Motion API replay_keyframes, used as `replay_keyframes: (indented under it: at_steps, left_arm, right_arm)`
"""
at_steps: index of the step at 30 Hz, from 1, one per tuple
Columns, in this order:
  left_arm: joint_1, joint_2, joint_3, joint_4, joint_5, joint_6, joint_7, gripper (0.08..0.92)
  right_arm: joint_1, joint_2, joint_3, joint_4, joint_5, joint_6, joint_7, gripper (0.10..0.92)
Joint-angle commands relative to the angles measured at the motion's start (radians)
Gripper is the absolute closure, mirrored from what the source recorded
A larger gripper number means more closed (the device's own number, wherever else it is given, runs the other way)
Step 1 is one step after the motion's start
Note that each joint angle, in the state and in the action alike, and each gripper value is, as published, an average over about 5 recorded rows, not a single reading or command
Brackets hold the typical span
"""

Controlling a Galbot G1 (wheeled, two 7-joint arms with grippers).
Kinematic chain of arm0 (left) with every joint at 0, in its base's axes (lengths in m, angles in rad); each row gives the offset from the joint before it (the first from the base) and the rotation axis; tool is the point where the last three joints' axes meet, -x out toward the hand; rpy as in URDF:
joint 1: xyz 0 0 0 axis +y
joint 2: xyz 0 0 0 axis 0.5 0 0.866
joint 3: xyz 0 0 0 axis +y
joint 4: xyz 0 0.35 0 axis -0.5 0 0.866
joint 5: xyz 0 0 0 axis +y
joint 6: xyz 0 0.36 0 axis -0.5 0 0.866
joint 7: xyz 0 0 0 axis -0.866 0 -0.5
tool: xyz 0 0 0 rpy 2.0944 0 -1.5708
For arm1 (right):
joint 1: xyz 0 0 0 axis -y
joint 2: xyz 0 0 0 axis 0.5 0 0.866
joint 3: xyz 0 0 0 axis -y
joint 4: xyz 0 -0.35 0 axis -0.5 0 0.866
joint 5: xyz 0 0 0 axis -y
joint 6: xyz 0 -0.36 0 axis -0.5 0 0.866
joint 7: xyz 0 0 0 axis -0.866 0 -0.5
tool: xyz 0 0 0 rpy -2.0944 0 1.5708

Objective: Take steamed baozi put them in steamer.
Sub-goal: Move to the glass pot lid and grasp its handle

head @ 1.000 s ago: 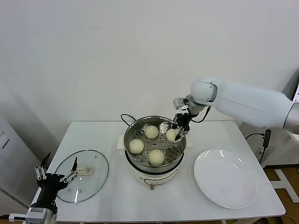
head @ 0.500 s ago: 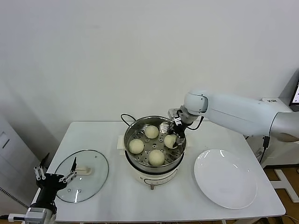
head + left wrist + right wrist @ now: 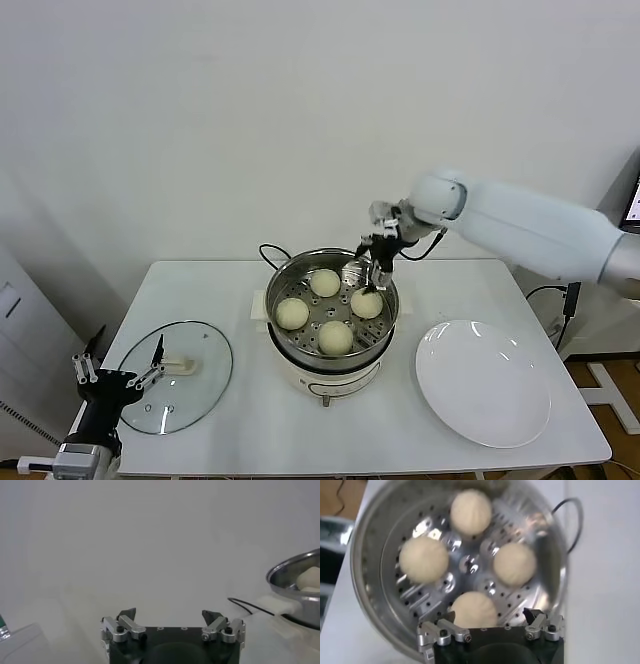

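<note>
Now four buns (image 3: 335, 336) were seen inside the steamer (image 3: 290, 352); the right gripper (image 3: 372, 266), jaws apart, was held over its far-right rim; the left gripper (image 3: 118, 378), jaws apart, was parked near-left.

Four cream-white steamed baozi (image 3: 335, 337) sit apart inside the shiny steamer (image 3: 282, 283).

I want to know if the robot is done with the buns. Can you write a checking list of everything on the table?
Surface: white table, nothing spilled.
Job's things: all four baozi sit in the steamer; the plate is bare.
Clutter: glass lid lies flat at the table's left.
Grippers: right tool open above the steamer's far right rim, holding nothing; left tool open, parked off the near-left corner.
Cables: black cord behind the steamer.
Surroundings: plain white wall.
</note>
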Motion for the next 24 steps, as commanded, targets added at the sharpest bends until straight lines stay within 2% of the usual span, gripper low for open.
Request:
replay_keyframes:
  at_steps: [1,5,10,16,24]
  left_arm:
    - [-0.001,-0.002,0.009,0.0,0.002,0.0,-0.003,0.177]
    - [-0.007,0.0,0.021,0.0,0.01,0.004,-0.005,0.177]
    - [-0.023,0.008,0.041,0.0,0.023,0.015,-0.012,0.177]
    - [-0.027,0.018,0.05,0.003,0.027,0.022,-0.015,0.177]
    - [-0.023,0.025,0.047,0.007,0.036,0.017,-0.017,0.177]
  right_arm:
    - [-0.362,-0.206,0.45,0.049,0.375,0.249,0.804,0.203]
    - [-0.713,-0.236,0.818,0.045,0.348,0.382,1.044,0.203]
    - [-1.123,-0.214,1.233,0.074,0.327,0.454,1.149,0.203]
    - [-1.61,-0.149,1.583,0.265,0.256,0.436,1.104,0.203]
    - [-2.087,0.03,1.899,0.516,0.052,0.424,0.923,0.203]
